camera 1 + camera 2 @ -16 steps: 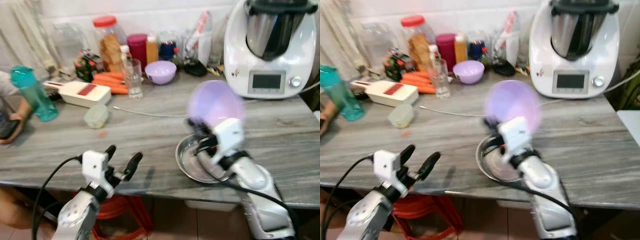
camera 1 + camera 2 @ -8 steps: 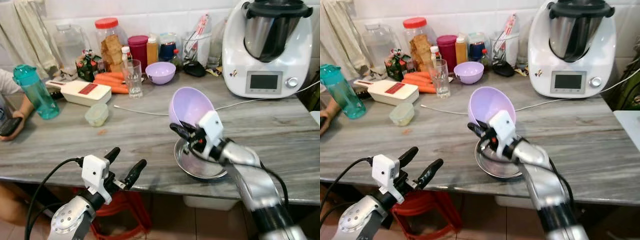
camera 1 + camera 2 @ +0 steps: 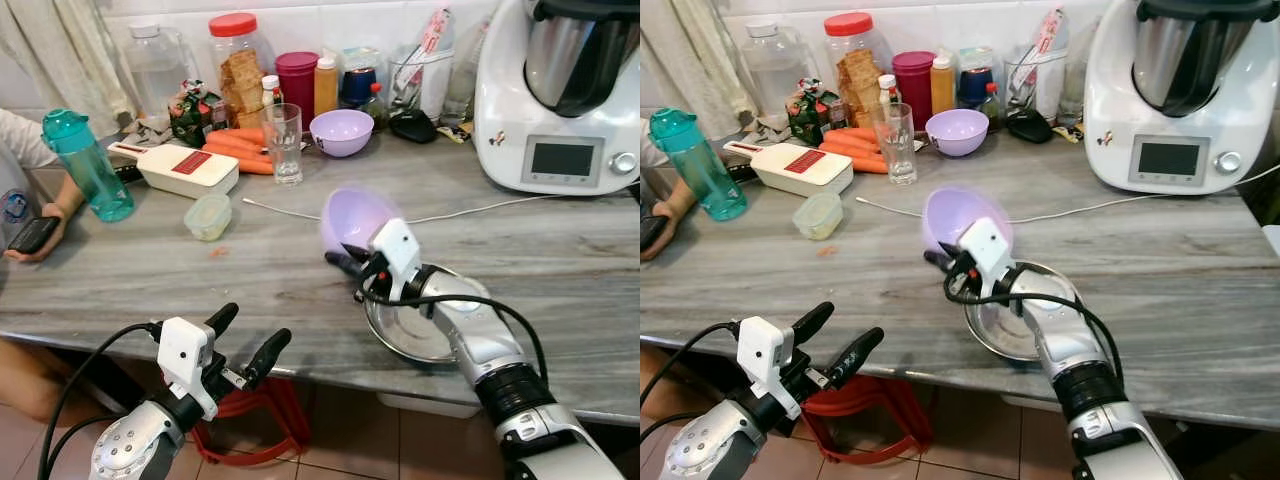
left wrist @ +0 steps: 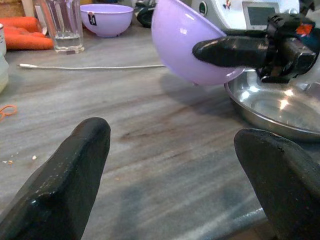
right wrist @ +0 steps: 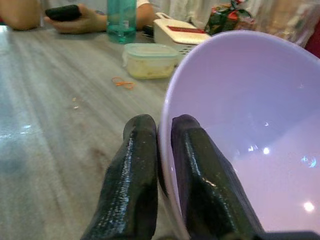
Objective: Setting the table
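- Head cameras look forward and down across the grey table (image 3: pixel 150 280) toward the far wall.
- Left wrist camera sits low at the near edge, facing right.
- Right wrist camera sits close on the lilac bowl (image 5: pixel 240 125), facing left.

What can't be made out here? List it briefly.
- Lilac bowl in the right end effector: motion-blurred in both eye views.
- Steel dish: partly covered by the right arm.
- Person's phone: cut off by the right eye view's edge.
- Jar labels at the back: too small.
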Controlling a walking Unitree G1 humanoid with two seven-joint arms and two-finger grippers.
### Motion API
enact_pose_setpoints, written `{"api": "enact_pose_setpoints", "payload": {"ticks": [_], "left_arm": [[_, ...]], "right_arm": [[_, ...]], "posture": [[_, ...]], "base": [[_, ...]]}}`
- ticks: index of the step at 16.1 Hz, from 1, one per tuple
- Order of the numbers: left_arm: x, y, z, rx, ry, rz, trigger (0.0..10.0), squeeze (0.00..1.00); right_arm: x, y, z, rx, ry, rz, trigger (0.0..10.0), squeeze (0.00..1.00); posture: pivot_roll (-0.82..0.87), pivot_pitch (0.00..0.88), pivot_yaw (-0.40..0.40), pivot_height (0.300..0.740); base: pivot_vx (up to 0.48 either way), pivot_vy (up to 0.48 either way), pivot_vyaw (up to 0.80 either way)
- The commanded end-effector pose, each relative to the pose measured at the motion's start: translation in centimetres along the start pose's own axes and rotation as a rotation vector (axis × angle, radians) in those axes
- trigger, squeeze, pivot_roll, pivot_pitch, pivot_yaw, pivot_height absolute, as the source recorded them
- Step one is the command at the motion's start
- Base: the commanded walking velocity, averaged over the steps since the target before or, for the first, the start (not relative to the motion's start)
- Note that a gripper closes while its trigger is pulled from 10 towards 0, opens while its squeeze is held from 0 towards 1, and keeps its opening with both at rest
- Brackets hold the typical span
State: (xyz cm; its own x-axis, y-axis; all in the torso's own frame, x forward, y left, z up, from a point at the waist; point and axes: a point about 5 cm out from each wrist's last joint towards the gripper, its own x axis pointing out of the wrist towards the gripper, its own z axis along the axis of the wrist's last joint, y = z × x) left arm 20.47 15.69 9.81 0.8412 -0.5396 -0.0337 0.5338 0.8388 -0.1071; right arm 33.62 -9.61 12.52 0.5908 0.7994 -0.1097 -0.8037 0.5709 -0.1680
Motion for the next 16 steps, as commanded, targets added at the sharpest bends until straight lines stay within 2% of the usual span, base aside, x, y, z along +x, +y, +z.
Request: {"api": "enact_pose_setpoints", "payload": {"ticks": [1, 9, 12, 13, 14, 16], "left_arm": [[-0.2, 0.2, 0.4, 0.011, 0.002, 0.002, 10.0, 0.0], [0.4, 0.3, 0.6, 0.006, 0.011, -0.004, 10.0, 0.0], [0.6, 0.3, 0.6, 0.001, 0.01, -0.003, 10.0, 0.0], [0.7, 0.4, 0.6, -0.001, 0.008, -0.004, 10.0, 0.0], [0.8, 0.4, 0.6, -0.003, 0.007, -0.005, 10.0, 0.0], [1.0, 0.5, 0.5, -0.003, 0.005, -0.007, 10.0, 0.0]], "right_arm": [[0.5, 0.1, 0.4, -0.031, -0.007, 0.029, 10.0, 0.96], [0.2, -0.3, -0.5, -0.052, -0.006, -0.005, 10.0, 0.95], [0.3, -0.4, -0.1, -0.073, -0.026, -0.032, 10.0, 0.96], [0.4, -0.4, 0.2, -0.082, -0.041, -0.035, 10.0, 1.0], [0.4, -0.4, 0.5, -0.089, -0.054, -0.04, 10.0, 1.0], [0.4, -0.4, 1.7, -0.106, -0.104, -0.049, 10.0, 1.0]], "posture": [[0.05, 0.06, 0.108, 0.74], [0.04, 0.052, 0.117, 0.74], [0.04, 0.047, 0.116, 0.74], [0.04, 0.046, 0.116, 0.74], [0.04, 0.044, 0.113, 0.74], [0.03, 0.034, 0.109, 0.74]], "base": [[0.0, 0.0, 0.0], [0.0, 0.0, 0.0], [0.0, 0.0, 0.0], [0.0, 0.0, 0.0], [0.0, 0.0, 0.0], [0.0, 0.0, 0.0]]}}
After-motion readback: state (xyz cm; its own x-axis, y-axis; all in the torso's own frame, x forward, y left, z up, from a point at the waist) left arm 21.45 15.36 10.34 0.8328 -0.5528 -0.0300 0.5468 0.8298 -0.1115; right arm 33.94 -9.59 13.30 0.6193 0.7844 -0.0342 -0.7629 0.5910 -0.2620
